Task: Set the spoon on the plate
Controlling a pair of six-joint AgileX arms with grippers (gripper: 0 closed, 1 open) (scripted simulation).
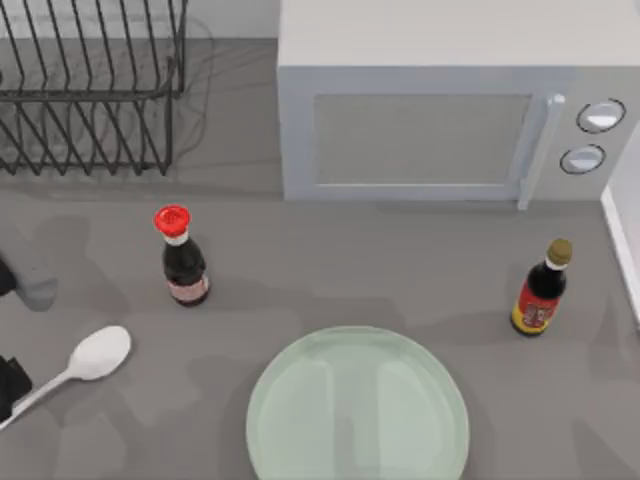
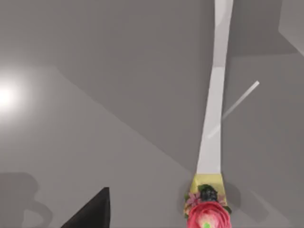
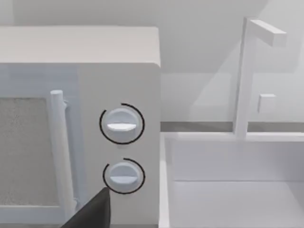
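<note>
**Spoon at the Left Claw, Well Short of the Plate**

In the top view the left claw [image 1: 9,385] sat at the table's [image 1: 400,270] left edge, only a dark part of it in frame. The spoon [image 1: 88,362] ran out from it at a slant. The slim handle's end met the claw, and the oval bowl pointed away from it, towards the far side and to the right. How wide the left claw stood could not be told, nor whether it had hold of the handle. Whether the spoon rested on the table or hung above it could not be told either.

The plate [image 1: 358,405] lay to the right of the claw, well apart from it and from the spoon's bowl, with nothing on its pale green glass. A red-capped bottle [image 1: 184,262] stood upright beyond the spoon's bowl, farther from the claw than the bowl was. Beyond it stood a black wire dish rack [image 1: 90,90] and a white microwave [image 1: 430,130]. A brown-capped bottle [image 1: 541,290] with a yellow label stood past the plate, farthest from the left claw.

The right claw [image 3: 92,211] was parked facing the microwave's two knobs; its opening could not be told.
</note>
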